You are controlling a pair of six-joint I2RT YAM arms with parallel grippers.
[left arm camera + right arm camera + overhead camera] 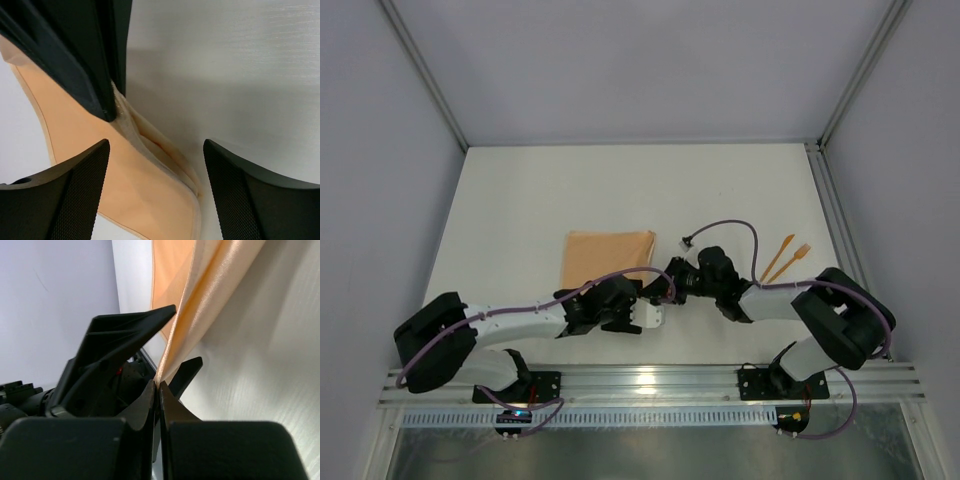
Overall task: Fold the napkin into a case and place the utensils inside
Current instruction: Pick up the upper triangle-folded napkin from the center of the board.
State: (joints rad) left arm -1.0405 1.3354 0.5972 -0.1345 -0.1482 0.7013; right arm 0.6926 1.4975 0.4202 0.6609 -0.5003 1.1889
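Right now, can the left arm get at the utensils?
Probably not. The utensils lie far right, beyond the right arm, which stretches across between them and the open left gripper while the right gripper pinches the napkin's edge. The left arm would have to cross over it.

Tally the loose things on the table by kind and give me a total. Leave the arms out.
napkin: 1
utensils: 2
Total: 3
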